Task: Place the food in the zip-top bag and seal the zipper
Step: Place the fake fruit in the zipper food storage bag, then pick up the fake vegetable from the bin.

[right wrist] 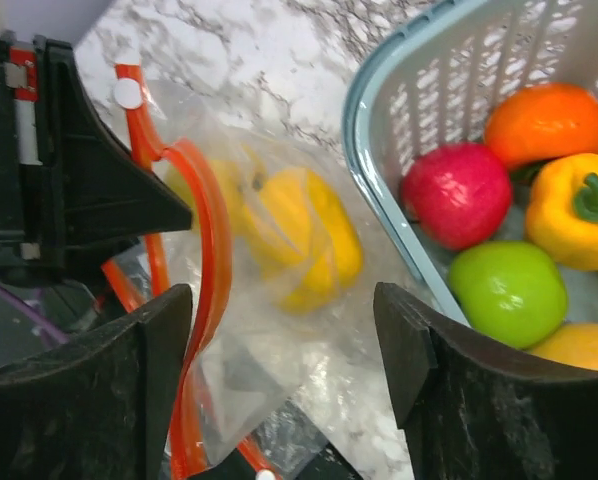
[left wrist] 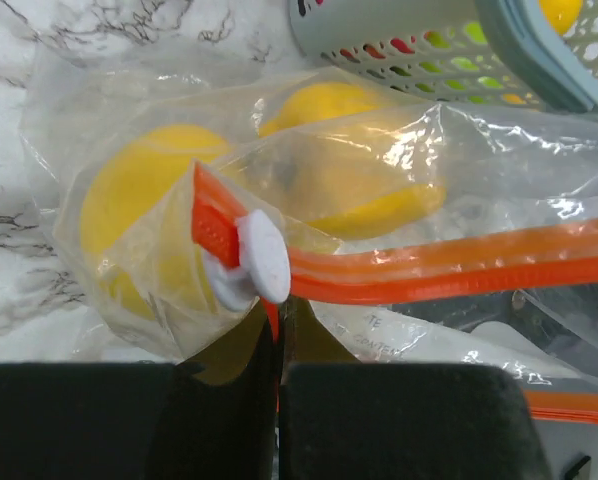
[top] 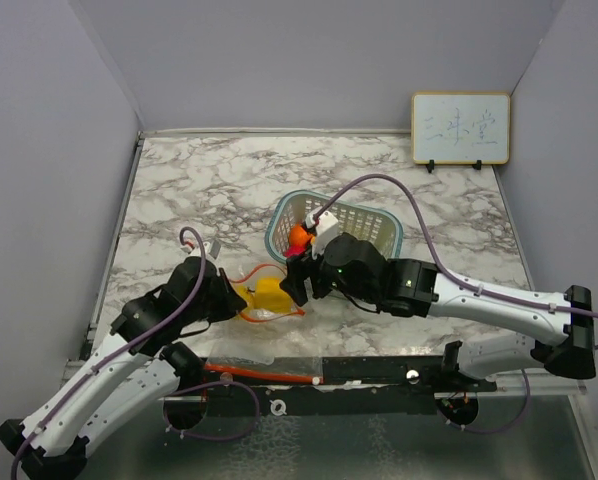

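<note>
The clear zip-top bag lies left of the teal basket with two yellow round fruits inside. Its orange-red zipper carries a white slider and curves open in the right wrist view. My left gripper is shut on the bag's mouth edge just below the slider. My right gripper is open and empty, hovering over the bag beside the basket rim. A red ball, a green fruit, a yellow bell pepper and an orange fruit lie in the basket.
The teal lattice basket stands mid-table, right behind the bag. A second clear bag with an orange strip lies along the near table edge. A small whiteboard leans on the back wall at the right.
</note>
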### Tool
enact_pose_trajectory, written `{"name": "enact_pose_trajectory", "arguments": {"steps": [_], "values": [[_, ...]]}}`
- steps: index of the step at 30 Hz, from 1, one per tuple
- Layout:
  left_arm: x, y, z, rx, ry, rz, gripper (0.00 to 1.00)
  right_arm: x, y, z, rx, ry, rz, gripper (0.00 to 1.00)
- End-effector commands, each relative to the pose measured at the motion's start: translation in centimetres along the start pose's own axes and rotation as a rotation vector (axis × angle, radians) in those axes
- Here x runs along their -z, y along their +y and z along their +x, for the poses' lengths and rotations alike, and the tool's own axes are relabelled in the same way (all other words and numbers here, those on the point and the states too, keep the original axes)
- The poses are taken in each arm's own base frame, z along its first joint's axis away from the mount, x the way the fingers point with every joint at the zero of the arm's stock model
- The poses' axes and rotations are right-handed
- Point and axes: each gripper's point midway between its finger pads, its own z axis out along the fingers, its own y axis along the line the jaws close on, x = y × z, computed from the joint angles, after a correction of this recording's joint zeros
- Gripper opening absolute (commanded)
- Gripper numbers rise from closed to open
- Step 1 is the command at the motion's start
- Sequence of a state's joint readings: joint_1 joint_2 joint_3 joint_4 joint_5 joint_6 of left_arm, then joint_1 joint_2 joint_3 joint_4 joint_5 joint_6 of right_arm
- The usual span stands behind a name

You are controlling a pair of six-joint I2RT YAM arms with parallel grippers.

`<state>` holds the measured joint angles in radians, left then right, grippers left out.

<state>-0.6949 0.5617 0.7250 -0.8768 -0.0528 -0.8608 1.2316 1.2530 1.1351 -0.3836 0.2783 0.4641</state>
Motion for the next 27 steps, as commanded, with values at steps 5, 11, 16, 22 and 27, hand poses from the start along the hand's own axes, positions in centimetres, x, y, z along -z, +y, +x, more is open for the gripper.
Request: {"name": "enact_pose_trajectory", "arguments": {"steps": [5,11,16,22,27], "values": [[2.8,-2.7,-3.0,-0.017,-0.114,0.106,0.00,3.9,-1.3,-5.0,-0.051,-0.154,0.065,1.00],[4.0,-4.0,-4.5,-0.016,-0.185,0.175,0.00,3.3,-6.5,-4.5,-0.096,-0.089,0.297,1.00],[5.3,-4.9,-6.4,-0.028,-0.282,0.213,0.00,1.5,-10.8,-4.5,-0.184,-0.078,0.316,1.00],[5.3,-5.9,-6.6,-0.068,-0.307,0.281,0.00,-3.8,-16.3,-0.9,-0.202,0.074,0.369,1.00],[4.6,-6.7,-6.0,-0.086,-0.279,0.324,0.00,-7.7,-18.1,2.3,-0.175,0.182,0.411,0.98]]}}
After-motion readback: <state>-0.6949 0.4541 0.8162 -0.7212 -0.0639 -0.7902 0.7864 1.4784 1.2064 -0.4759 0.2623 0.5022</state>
